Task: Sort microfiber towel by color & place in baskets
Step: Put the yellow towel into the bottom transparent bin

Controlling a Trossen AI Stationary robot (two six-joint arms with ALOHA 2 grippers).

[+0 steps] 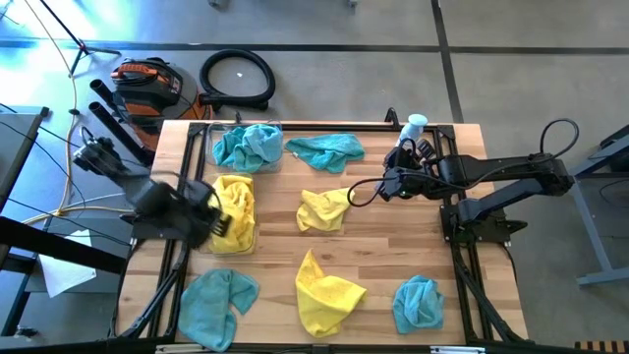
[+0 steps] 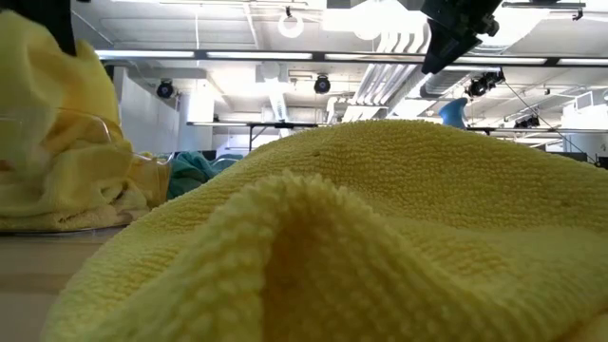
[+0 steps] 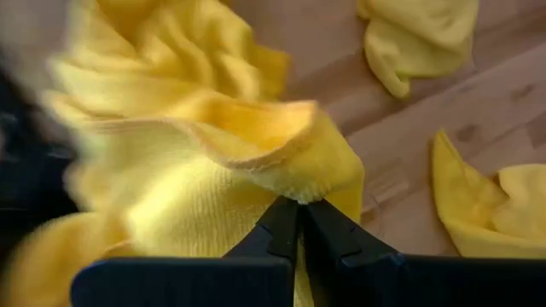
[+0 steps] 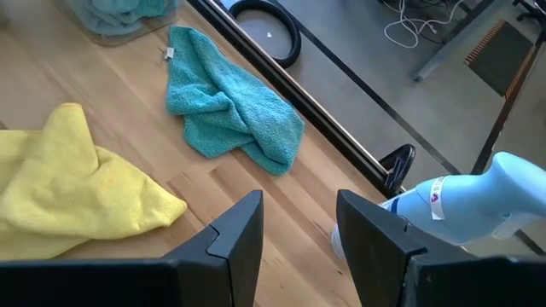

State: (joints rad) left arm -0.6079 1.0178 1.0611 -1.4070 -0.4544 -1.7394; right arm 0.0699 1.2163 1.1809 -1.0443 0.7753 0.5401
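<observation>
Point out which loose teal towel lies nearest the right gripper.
The teal towel at the table's far edge, just right of the teal-filled basket; the other two loose teal towels lie along the near edge.

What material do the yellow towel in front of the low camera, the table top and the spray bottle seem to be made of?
Yellow towel: likely microfiber cloth, matte; fine looped pile and soft folds show up close.
Table top: looks like light wood planks with a smooth finish; grain lines and seams are visible.
Spray bottle: probably plastic, slightly glossy; smooth moulded pale blue-and-white body.

Yellow towel (image 2: 380, 237) blocks low view.
</observation>
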